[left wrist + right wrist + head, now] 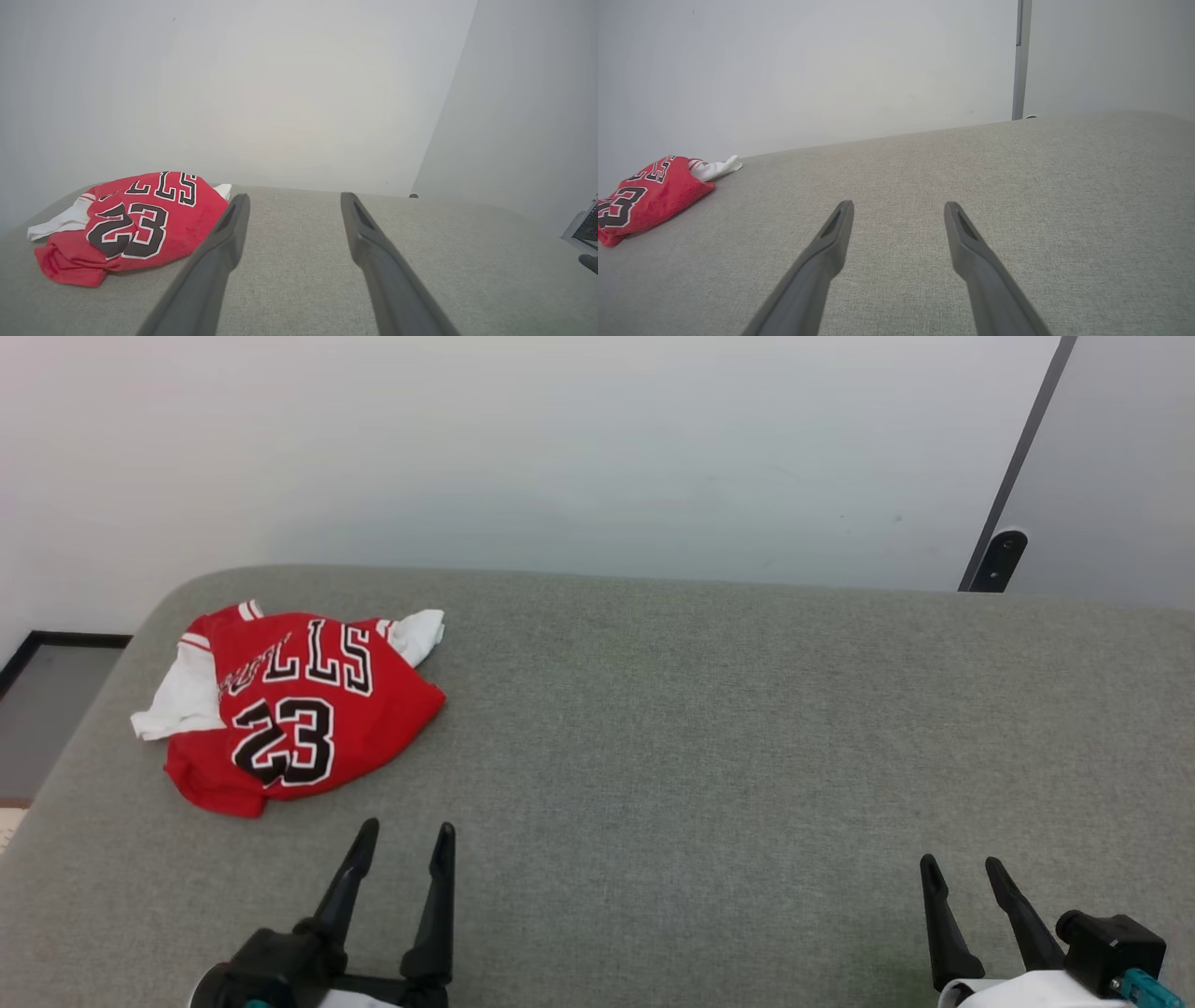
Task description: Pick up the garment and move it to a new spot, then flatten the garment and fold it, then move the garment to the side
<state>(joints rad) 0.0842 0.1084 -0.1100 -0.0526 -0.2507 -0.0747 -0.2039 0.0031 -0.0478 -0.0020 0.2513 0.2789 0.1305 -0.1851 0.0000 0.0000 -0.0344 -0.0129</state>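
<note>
Garment (289,709) bunched, L end effector (407,828) + R end effector (960,861) wide, head view adds floor (51,719).

A crumpled red jersey-style T-shirt (299,709), upper left of the frame, shows white short sleeves, red-and-white striped trim, and black lettering and a black "23", both outlined in white. It lies on a heathered grey-green woven fabric surface (700,728). The plain wall (560,448) behind is off-white, crossed at upper right by a slanted dark grey strip (1022,457). Along the bottom edge, the left gripper (408,824) and right gripper (960,861) are black-fingered. At lower right, a teal fitting (1134,983) sits beside a white casing (1018,989).
</note>
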